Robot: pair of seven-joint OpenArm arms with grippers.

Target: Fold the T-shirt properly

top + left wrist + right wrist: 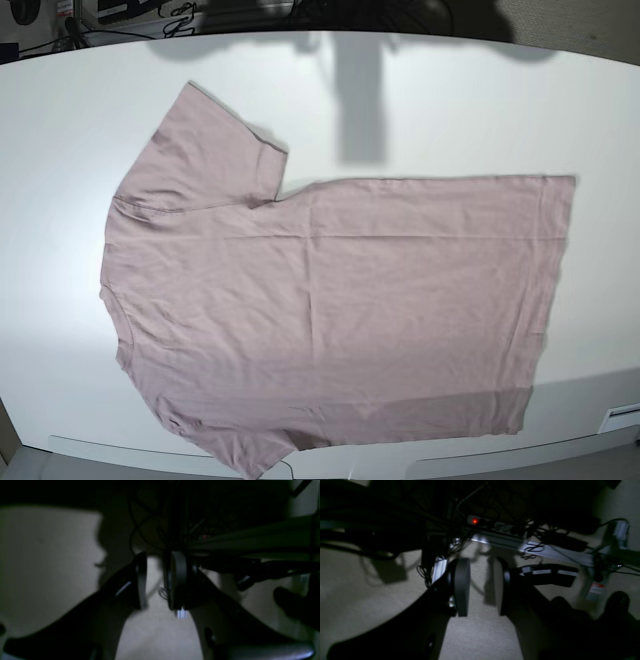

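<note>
Base view shows me the T-shirt [330, 300] spread flat on the white table [60, 110], collar toward the view's left, hem toward its right. Neither arm is over it. My left gripper [156, 582] and right gripper [482, 587] hang over carpet [357, 605], jaws apart, holding nothing.

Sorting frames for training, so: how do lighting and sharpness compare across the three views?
Base view: bright and sharp, with the lower part of the T-shirt in shadow and shadows across the table at the top. Left wrist view: very dark, soft focus. Right wrist view: dim and blurred, with one red light glowing.
</note>
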